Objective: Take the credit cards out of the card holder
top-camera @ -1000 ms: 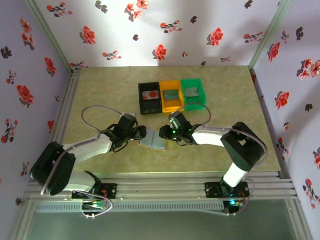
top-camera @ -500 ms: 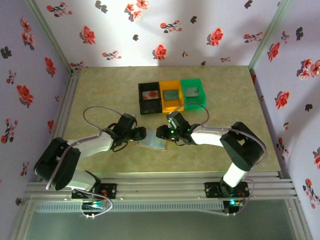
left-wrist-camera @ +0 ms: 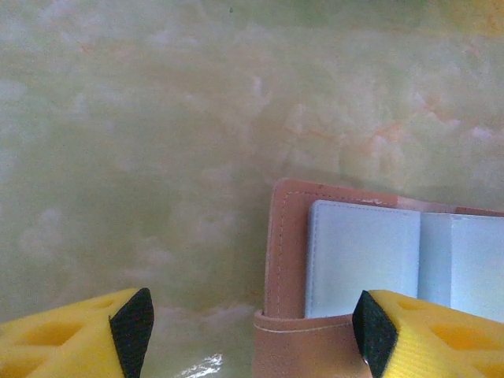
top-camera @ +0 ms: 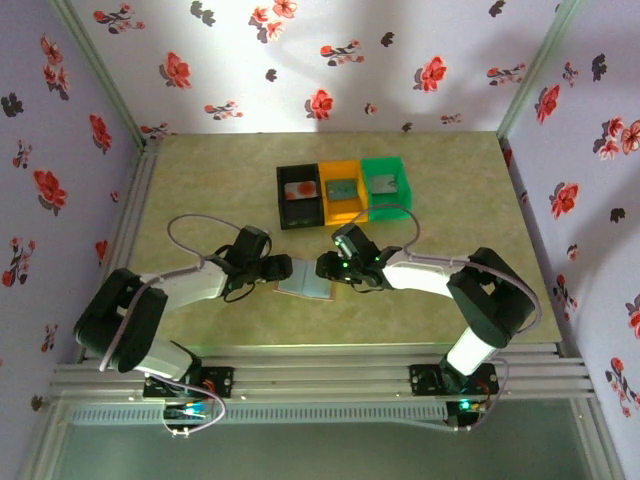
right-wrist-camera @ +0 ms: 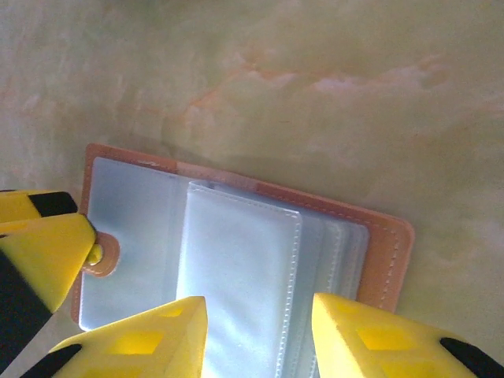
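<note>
Pinning card holder point(top-camera: 303, 281) open flat near centre of table point(top-camera: 200, 180), between both arms; hardly moved vs a second ago. Holding left gripper point(left-wrist-camera: 252, 327) wide open at its left edge, clamping nothing, one finger point(right-wrist-camera: 39, 252) down on snap tab point(right-wrist-camera: 102, 252); swung only that elbow inward. Jogged right gripper point(right-wrist-camera: 256, 315) left and back; part-open, straddling a clear sleeve point(right-wrist-camera: 236, 268), nothing gripped. Pulled no card this second, so probably re-seating for a pinch. Can't tell whether credit cards remain inside. Farther: black bin point(top-camera: 299, 210), orange bin point(top-camera: 342, 206), green bin point(top-camera: 386, 203), something flat in each.
</note>
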### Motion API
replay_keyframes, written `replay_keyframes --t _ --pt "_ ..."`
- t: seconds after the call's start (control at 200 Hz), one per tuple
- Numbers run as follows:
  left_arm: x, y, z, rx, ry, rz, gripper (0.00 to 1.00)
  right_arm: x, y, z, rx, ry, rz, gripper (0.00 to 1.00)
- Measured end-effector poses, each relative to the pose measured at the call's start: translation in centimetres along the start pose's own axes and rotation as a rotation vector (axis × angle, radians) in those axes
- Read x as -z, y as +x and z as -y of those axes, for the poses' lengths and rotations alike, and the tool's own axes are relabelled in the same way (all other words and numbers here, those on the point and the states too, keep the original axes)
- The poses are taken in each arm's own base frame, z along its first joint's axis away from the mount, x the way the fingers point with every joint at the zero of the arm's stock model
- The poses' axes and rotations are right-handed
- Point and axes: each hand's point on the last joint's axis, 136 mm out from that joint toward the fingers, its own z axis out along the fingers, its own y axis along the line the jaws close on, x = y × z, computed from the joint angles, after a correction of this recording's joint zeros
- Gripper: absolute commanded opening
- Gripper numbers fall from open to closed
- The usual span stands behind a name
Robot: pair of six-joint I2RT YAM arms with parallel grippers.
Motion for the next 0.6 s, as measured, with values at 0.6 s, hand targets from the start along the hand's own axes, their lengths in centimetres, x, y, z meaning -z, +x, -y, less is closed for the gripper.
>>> replay_keyframes --t 0.6 --pt "-0.4 0.1 -0.1 0.016 0.018 -0.019 0.72 -0.6 0.3 1.2 0.026 0.109 -0.011 0.38"
